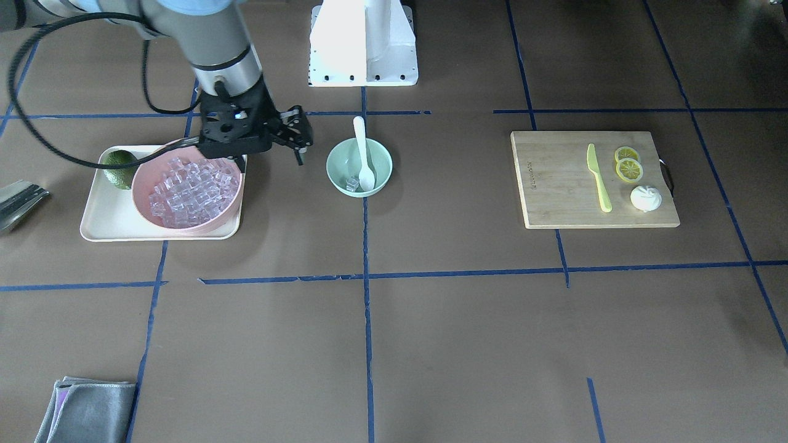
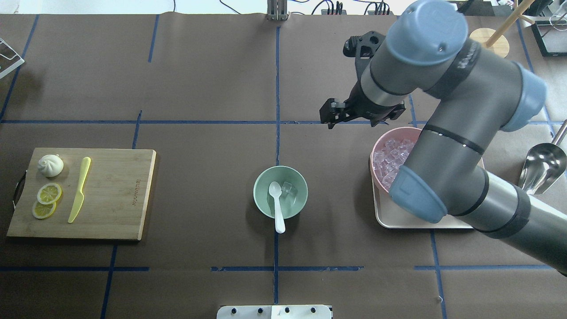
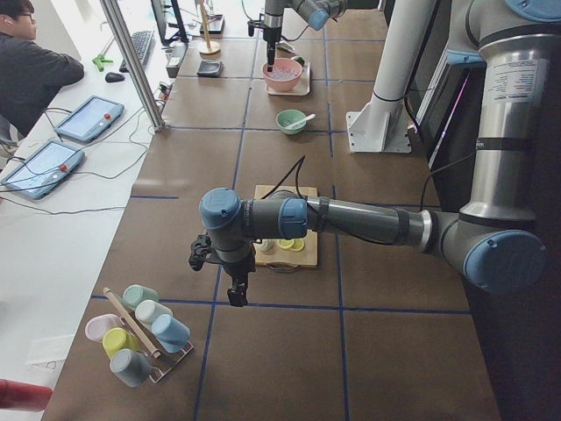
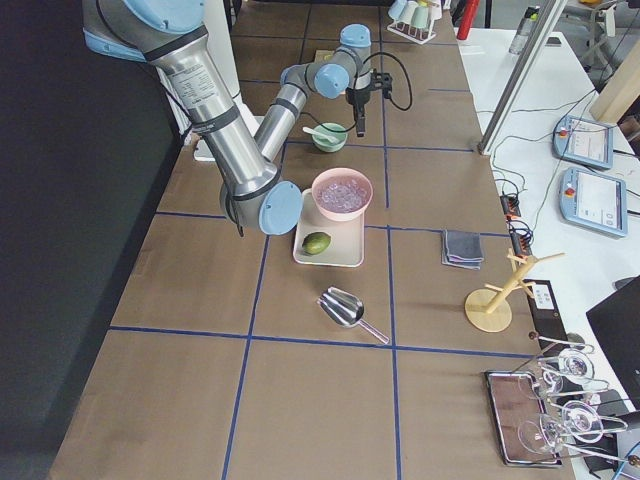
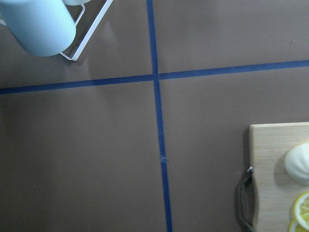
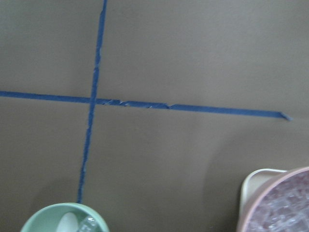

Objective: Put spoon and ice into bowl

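**Front-facing view.** Shows the right gripper raised off the table, between the pink bowl of loose cubes and the bowl, closer to the pink one. Places the spoon just past the fingertips, scoop down in the bowl and handle leaning over the rim, with the ice touching the scoop. Suggests both things are already in, which would explain hanging clear of both bowls. Reveals no cube or spoon at the tips. The jaws stand wide apart.

**Overhead view.** Sets the bowl back toward the robot's base from that gripper, and the pink bowl on its tray just beside it on the other side.

**Exterior left.** Catches the left gripper raised well over a tape line, near the cup rack, well apart from bowl, spoon and ice. Probably kept out of the way. Its jaws are spread.

**Exterior right.** Has the right gripper pointing straight down, beside the bowl.

**Left wrist view.** Gives mostly bare table, cups on their rack and a corner of the cutting board with garlic and lemon; no fingers.

**Right wrist view.** Catches both bowl rims along the bottom edge; no fingers either.
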`<state>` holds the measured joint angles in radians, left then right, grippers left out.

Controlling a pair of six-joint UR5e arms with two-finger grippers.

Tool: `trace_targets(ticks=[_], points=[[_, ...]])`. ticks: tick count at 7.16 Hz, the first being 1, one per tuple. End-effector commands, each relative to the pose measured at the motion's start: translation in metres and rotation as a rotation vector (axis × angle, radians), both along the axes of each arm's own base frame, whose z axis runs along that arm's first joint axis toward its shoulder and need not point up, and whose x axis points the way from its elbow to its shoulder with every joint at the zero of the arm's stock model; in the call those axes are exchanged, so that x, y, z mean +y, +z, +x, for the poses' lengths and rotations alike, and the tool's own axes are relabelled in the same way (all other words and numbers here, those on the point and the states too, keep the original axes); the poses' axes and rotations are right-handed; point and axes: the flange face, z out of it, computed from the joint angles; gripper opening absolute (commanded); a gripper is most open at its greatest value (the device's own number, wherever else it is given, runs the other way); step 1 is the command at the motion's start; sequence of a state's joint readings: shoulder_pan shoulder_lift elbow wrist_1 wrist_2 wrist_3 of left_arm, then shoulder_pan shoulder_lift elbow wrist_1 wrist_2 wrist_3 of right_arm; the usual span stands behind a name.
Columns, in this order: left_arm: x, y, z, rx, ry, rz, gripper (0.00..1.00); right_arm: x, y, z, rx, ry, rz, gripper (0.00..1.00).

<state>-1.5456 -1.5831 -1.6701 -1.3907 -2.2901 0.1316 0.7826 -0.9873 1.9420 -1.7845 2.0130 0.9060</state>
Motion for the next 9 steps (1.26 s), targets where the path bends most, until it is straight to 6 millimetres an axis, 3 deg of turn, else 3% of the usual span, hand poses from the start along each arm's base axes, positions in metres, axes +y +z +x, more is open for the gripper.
trace_targets(ticks=[1,3,6,8,9], points=[[-0.009,0.022,0.001,0.082,-0.014,0.024,1.00,-0.041,0.066,0.102,0.055,-0.057,0.045,1.00],[-0.021,0.037,0.001,0.077,-0.075,-0.031,1.00,-0.051,0.147,0.182,0.120,-0.107,0.056,1.00],[-0.016,0.039,0.001,0.073,-0.090,-0.057,1.00,-0.044,0.261,0.294,0.113,-0.168,0.006,1.00],[-0.017,0.039,0.001,0.073,-0.090,-0.055,1.00,-0.034,0.365,0.387,0.039,-0.232,0.006,1.00],[-0.016,0.039,0.001,0.073,-0.090,-0.057,1.00,-0.027,0.418,0.422,0.029,-0.190,-0.035,1.00]])
